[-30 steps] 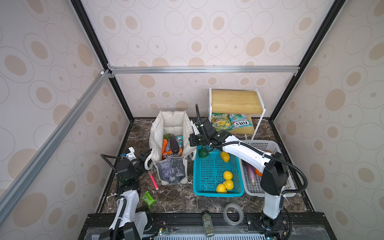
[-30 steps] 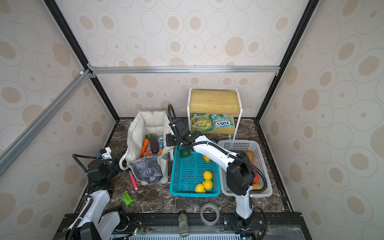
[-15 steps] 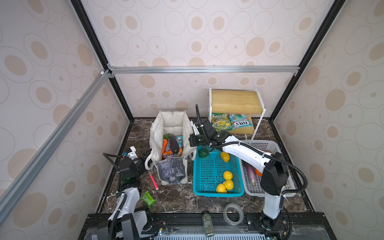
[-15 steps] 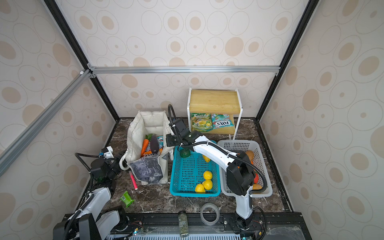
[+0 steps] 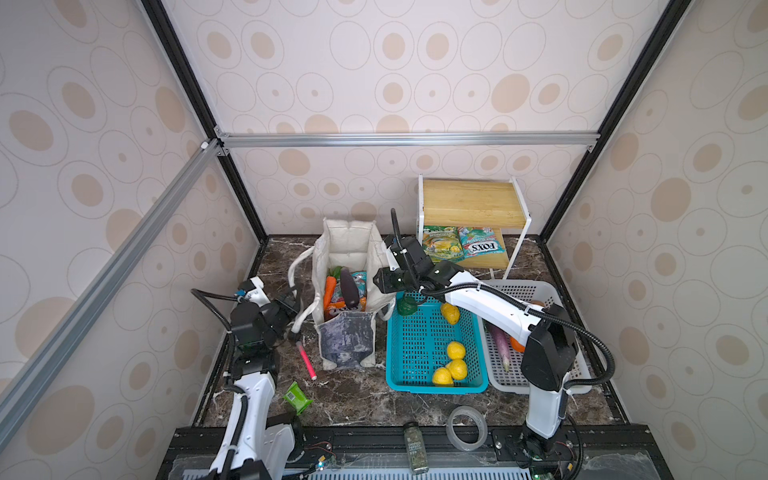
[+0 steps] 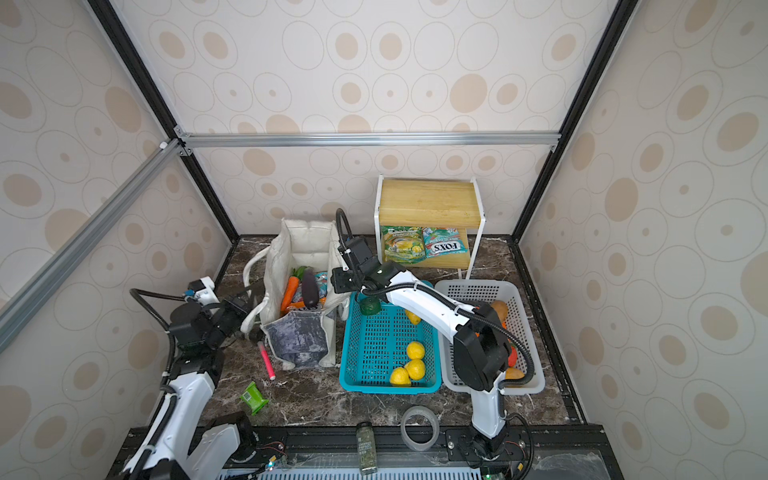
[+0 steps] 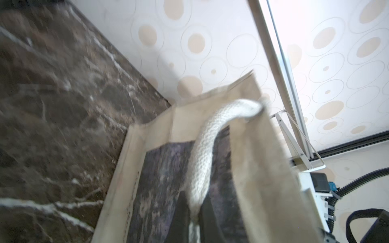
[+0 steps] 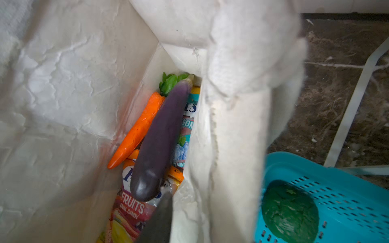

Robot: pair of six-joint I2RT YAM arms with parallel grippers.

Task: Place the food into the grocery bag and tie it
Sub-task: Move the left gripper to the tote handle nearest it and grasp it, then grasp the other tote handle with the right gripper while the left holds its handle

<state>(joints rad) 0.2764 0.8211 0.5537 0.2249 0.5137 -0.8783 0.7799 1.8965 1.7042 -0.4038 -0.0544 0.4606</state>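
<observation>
The grocery bag (image 5: 347, 345) (image 6: 297, 332) stands open at the middle left in both top views. Inside it lie an orange carrot (image 8: 136, 130), a purple eggplant (image 8: 160, 136) and candy packets (image 8: 130, 208). My left gripper (image 5: 293, 309) (image 7: 194, 196) is shut on the bag's white strap handle (image 7: 206, 151), just outside the marbled left side. My right gripper (image 5: 380, 282) (image 8: 193, 202) straddles the bag's right wall with its jaws apart. One of its fingers (image 8: 160, 216) shows inside the bag; the other is hidden behind the fabric.
A teal basket (image 5: 415, 378) beside the bag holds yellow lemons (image 5: 456, 350) and a dark green fruit (image 5: 406, 306). A white basket (image 5: 582, 374) sits right of it. Two FOX'S packets (image 5: 461, 247) lie on the wooden shelf (image 5: 469, 203). A pink-handled hammer (image 5: 305, 360), green packet (image 5: 297, 397), tape roll (image 5: 467, 428) and spice jar (image 5: 415, 446) lie in front.
My left gripper has risen a little and closed on the strap handle. My right gripper's jaws have opened at the bag's right wall.
</observation>
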